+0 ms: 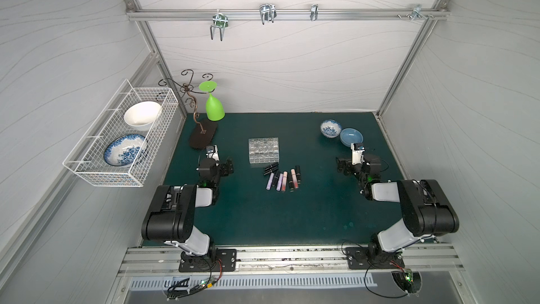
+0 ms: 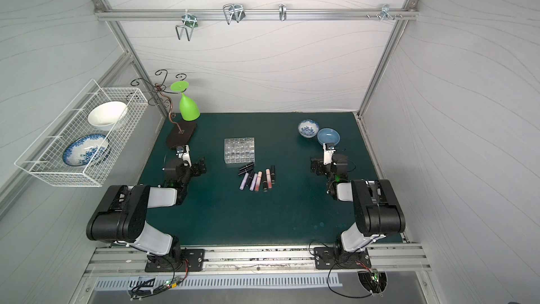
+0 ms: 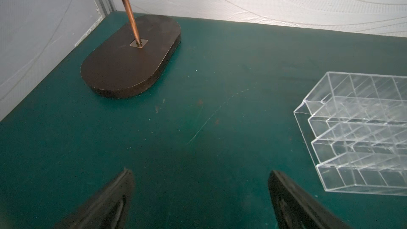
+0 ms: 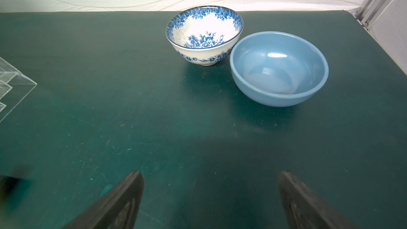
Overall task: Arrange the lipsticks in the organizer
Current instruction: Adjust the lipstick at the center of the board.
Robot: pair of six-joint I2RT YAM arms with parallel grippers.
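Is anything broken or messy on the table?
The clear organizer looks intact in the left wrist view. The lipsticks lie loose on the mat beside it, two black ones crooked. Nothing looks spilled.

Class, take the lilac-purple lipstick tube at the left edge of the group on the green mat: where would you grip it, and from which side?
Probably mid-length on the lilac-purple lipstick tube, from straight above, jaws spanning its narrow width. It lies flat, bare green mat on its outer side; a black tube crowds the other.
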